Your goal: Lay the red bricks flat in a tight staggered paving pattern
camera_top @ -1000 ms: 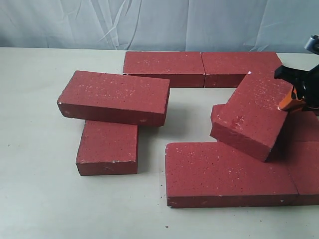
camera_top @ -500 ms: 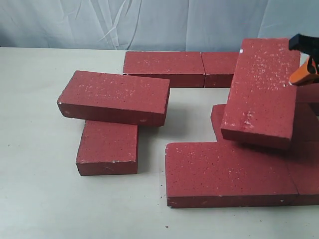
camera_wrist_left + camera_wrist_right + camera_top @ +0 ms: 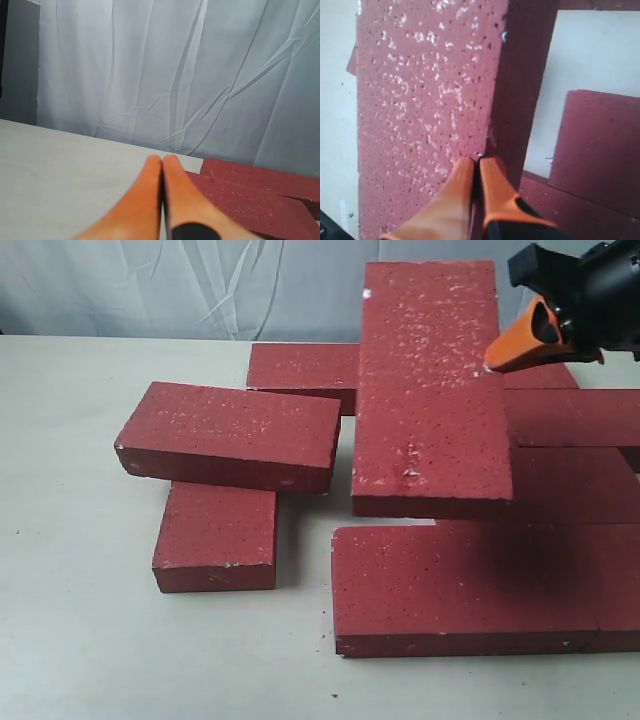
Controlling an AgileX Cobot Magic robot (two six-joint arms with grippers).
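Right fingers (image 3: 518, 343) together, red brick (image 3: 430, 390) raised higher

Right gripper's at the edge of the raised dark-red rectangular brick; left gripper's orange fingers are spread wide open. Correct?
No. The left gripper is shut, its orange fingers pressed together, as the left wrist view shows. The rest holds: the right gripper sits at the edge of the raised dark-red rectangular brick.
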